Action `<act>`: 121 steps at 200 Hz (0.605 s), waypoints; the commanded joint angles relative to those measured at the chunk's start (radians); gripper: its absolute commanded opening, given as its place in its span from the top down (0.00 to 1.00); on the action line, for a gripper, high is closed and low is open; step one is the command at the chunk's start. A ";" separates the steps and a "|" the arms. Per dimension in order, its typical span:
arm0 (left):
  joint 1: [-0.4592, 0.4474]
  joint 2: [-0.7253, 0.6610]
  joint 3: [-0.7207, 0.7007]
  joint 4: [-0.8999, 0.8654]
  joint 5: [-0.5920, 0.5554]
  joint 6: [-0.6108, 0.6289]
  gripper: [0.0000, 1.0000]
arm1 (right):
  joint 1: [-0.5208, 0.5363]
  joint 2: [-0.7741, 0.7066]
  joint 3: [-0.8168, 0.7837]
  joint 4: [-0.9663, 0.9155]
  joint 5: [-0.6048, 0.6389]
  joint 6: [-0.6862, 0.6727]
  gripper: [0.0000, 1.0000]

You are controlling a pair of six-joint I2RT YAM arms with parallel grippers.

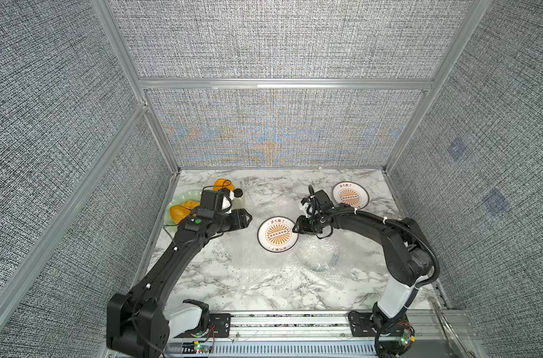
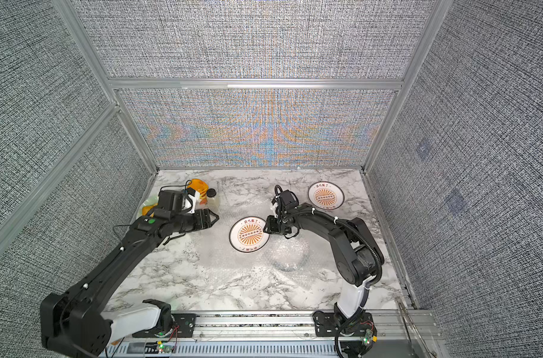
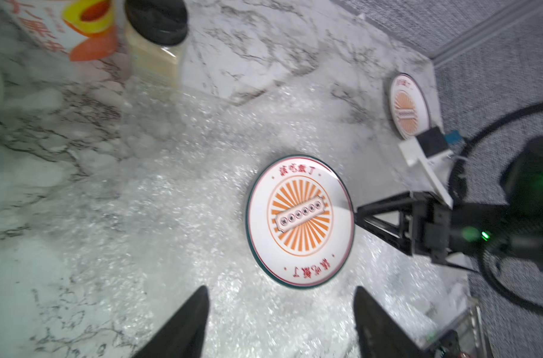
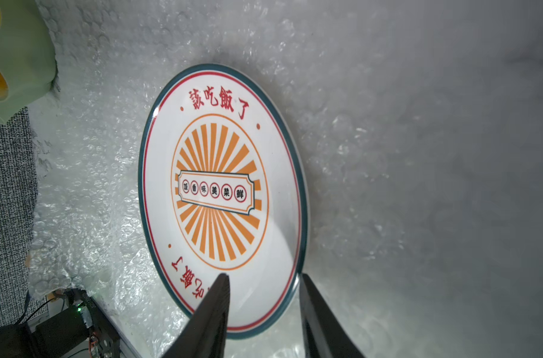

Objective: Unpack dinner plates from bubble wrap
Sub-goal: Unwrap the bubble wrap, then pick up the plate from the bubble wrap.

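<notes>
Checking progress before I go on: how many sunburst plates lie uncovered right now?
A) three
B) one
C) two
C: two show bare in both top views. The centre plate lies face up on top of the bubble wrap, and the far plate lies farther back on the right with nothing over it.

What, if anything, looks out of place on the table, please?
Nothing looks spilled or broken. The one oddity is a dark ring showing through the bubble wrap beside the middle plate, seemingly a plate still covered.
</notes>
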 commanded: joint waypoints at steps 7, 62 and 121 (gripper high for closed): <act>0.002 -0.131 -0.124 0.123 0.186 0.062 0.01 | 0.001 0.029 0.016 -0.006 -0.004 -0.003 0.60; 0.002 -0.234 -0.216 0.185 0.182 0.033 0.01 | 0.002 0.074 0.031 -0.001 -0.006 -0.001 0.64; 0.002 -0.180 -0.200 0.172 0.182 0.032 0.01 | 0.002 0.099 0.024 0.040 -0.038 0.005 0.80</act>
